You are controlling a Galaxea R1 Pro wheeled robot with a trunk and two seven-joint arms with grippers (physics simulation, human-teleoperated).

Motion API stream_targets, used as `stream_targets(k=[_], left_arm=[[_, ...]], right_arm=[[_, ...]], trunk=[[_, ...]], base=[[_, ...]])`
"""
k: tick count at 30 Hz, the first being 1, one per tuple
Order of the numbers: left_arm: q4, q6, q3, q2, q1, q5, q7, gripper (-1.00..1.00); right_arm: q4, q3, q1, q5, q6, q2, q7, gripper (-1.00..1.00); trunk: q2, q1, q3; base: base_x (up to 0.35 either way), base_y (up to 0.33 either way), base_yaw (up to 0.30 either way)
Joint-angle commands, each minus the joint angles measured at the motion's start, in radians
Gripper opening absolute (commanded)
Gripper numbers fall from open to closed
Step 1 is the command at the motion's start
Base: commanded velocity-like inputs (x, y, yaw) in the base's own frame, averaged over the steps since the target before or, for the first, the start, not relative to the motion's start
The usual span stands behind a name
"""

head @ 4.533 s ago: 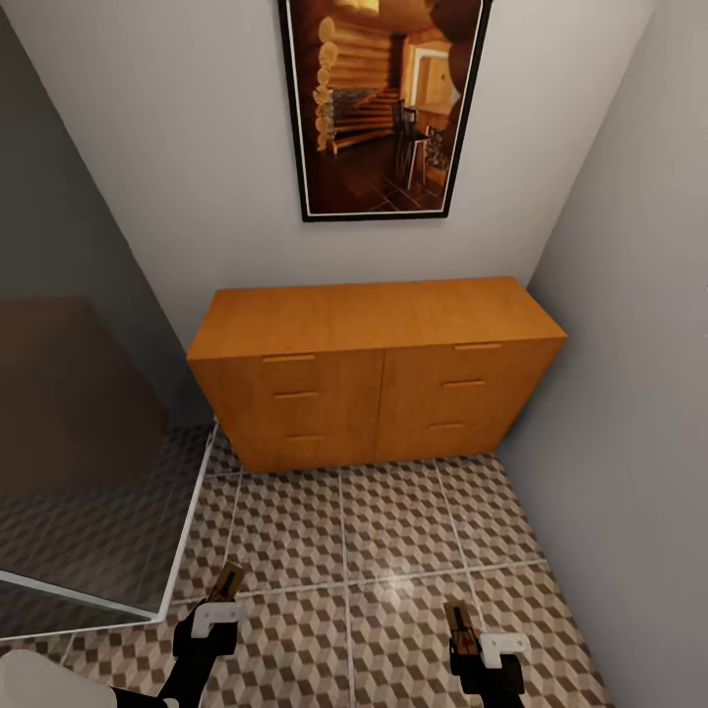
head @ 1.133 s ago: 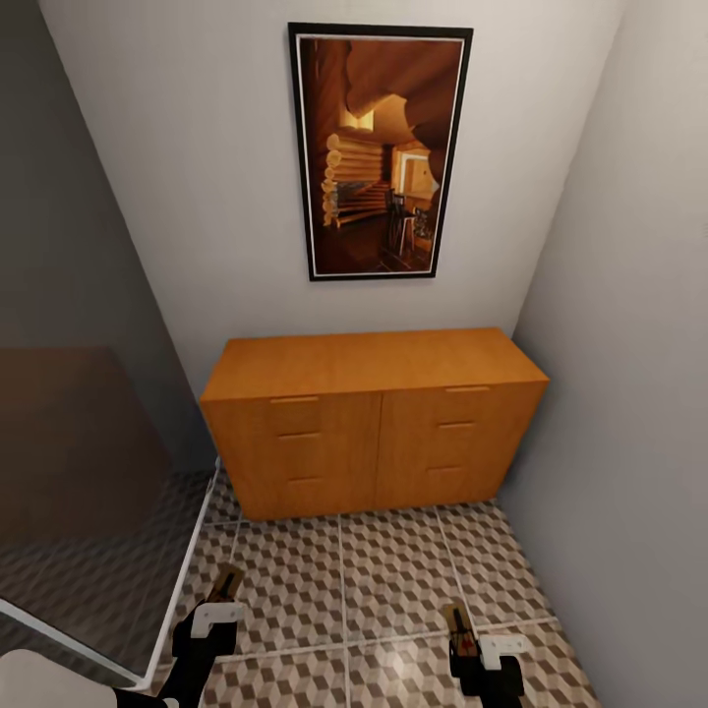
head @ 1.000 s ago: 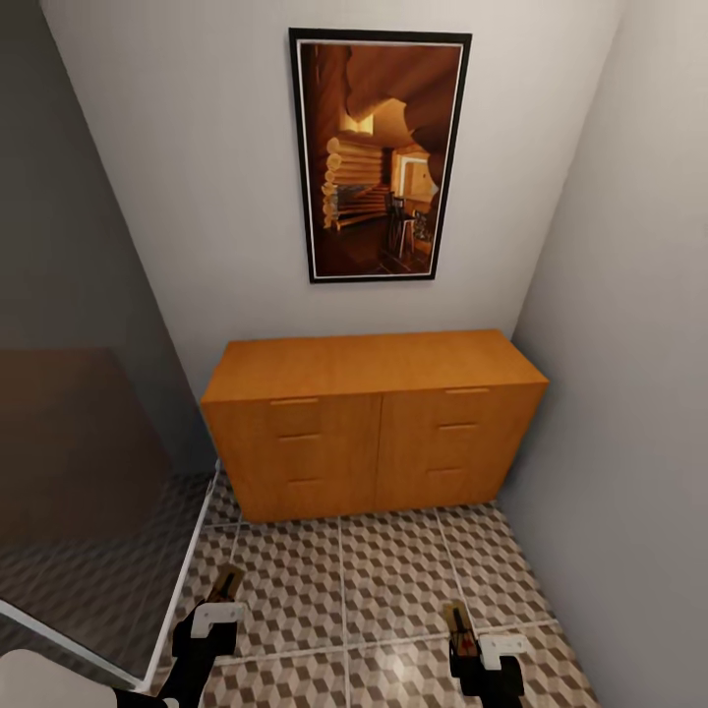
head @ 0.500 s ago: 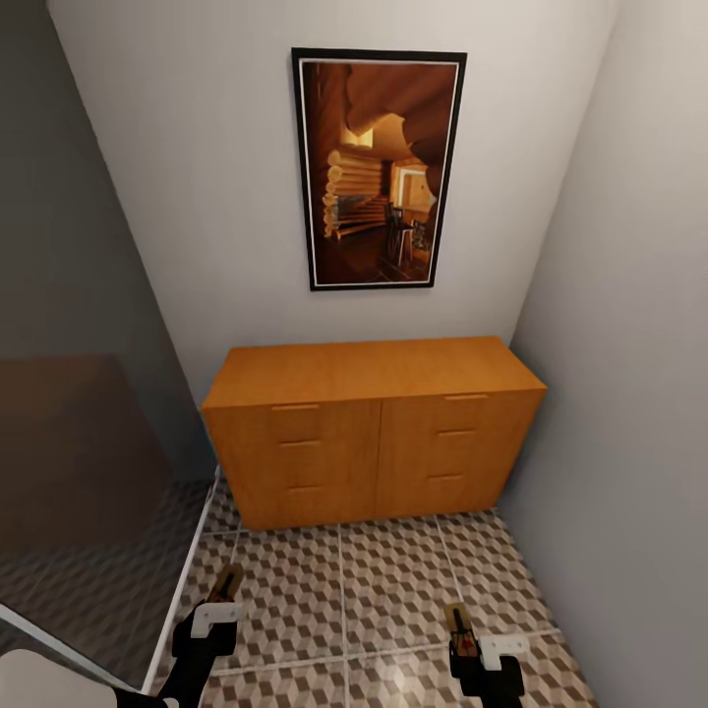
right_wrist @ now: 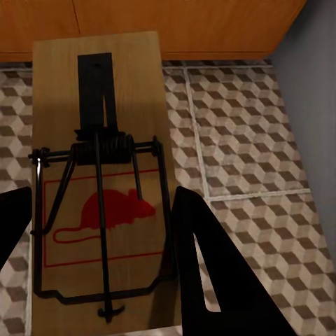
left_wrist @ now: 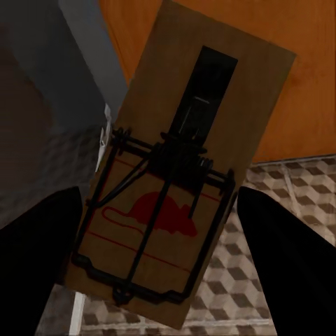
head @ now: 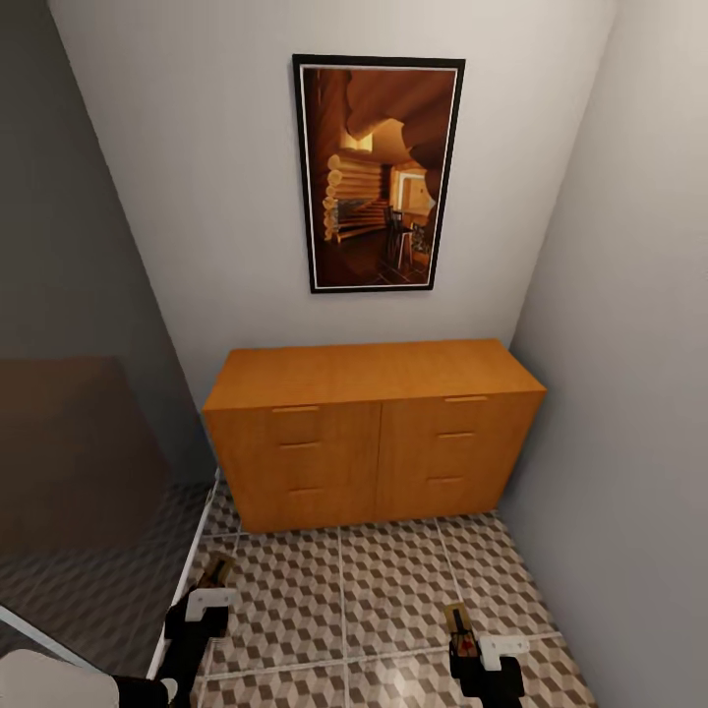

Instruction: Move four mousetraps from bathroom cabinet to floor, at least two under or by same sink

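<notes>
Robot parked on bathroom floor (head: 393,570), facing cabinet (head: 374,428) at far wall, all six drawers shut. Framed cabin picture (head: 379,172) hangs above it. Glass shower panel (head: 88,511) off to left.

Left gripper (head: 218,572) low, near left, fingers (left_wrist: 35,259) pinching mousetrap (left_wrist: 178,189), board sticking out toward cabinet, red mouse print facing camera.

Right gripper (head: 456,621) near right, same deal: fingers (right_wrist: 217,280) clamped on second mousetrap (right_wrist: 101,175), held above tiles, well short of cabinet. Grey wall (head: 629,393) close on right.
</notes>
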Motion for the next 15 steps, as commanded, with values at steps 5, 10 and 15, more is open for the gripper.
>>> stream_targets(k=[5, 10, 15], left_arm=[[0.170, 0.186, 0.128, -0.023, -0.002, 0.011, 0.001, -1.00], [0.403, 0.432, 0.416, -0.024, -0.002, 0.014, -0.074, -1.00], [0.525, 0.481, 0.544, 0.085, -0.002, 0.014, -0.457, -1.00]], right_arm=[[0.001, 0.009, -0.001, -0.001, -0.001, -0.001, -0.012, -1.00], [0.001, 0.009, -0.001, -0.001, -0.002, -0.001, -0.011, -1.00], [0.002, 0.009, -0.001, -0.001, -0.002, -0.001, -0.010, -1.00]], trunk=[[-0.002, 0.001, -0.002], [-0.002, 0.001, -0.002], [-0.002, 0.001, -0.002]], base=[[0.000, 0.000, 0.000], [0.000, 0.000, 0.000], [0.000, 0.000, 0.000]])
